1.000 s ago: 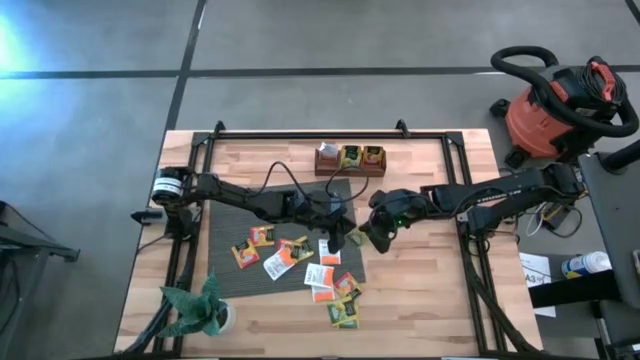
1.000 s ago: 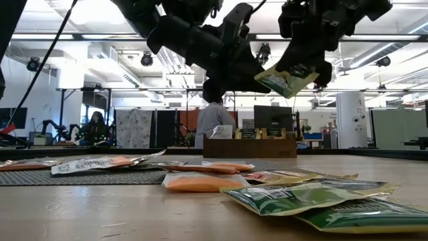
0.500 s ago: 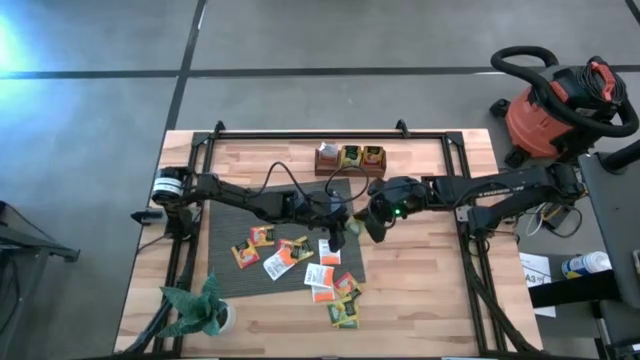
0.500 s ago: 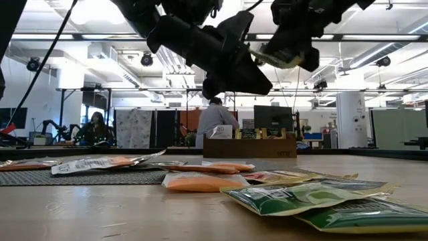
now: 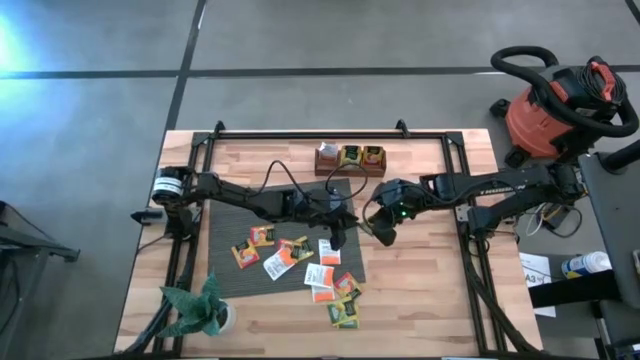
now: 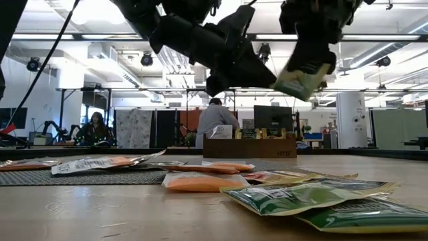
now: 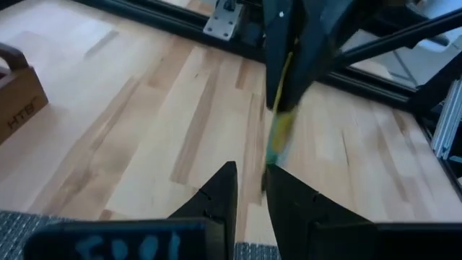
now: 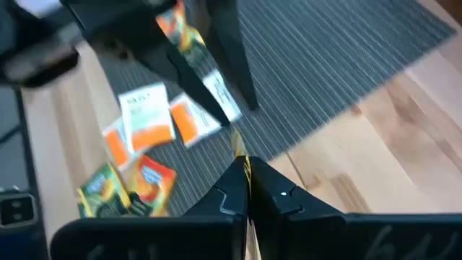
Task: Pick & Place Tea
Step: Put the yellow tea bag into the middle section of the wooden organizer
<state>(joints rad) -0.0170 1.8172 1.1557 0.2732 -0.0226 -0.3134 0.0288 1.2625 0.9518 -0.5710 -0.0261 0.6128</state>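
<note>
**benchwatcher:** Right gripper (image 5: 385, 236) is hanging up off the wooden table (image 5: 420, 300), clamped tight on a green tea packet (image 6: 299, 79) that's dangling edge-down from its fingertips. You're seeing it thin-side-on in the left wrist view (image 7: 280, 130), so it's looking like a yellow-green sliver.

**teabot_fan:** And what's the left gripper (image 5: 338, 238) doing? Looking empty to me.

**benchwatcher:** Yep, it's holding nothing. Its fingers are sitting partly apart with a narrow gap showing, and it's hovering just beside the right gripper, on the side toward the grey mat (image 5: 225, 270), pointing at the hanging packet without touching it.

**teabot_fan:** Where's the rest of the tea sitting?

**benchwatcher:** Loose packets (image 5: 290, 252) are lying flat below and beside the right gripper, away from the tray, some on the mat and some spilling onto the bare wood. Orange, white and yellow ones are mixing together, and a couple of green ones (image 5: 344, 315) are lying farthest out.

**teabot_fan:** And that box thing?

**benchwatcher:** Wooden tray (image 5: 350, 160) is sitting beyond the right gripper at the table's far edge, with a few packets standing in it.
</note>
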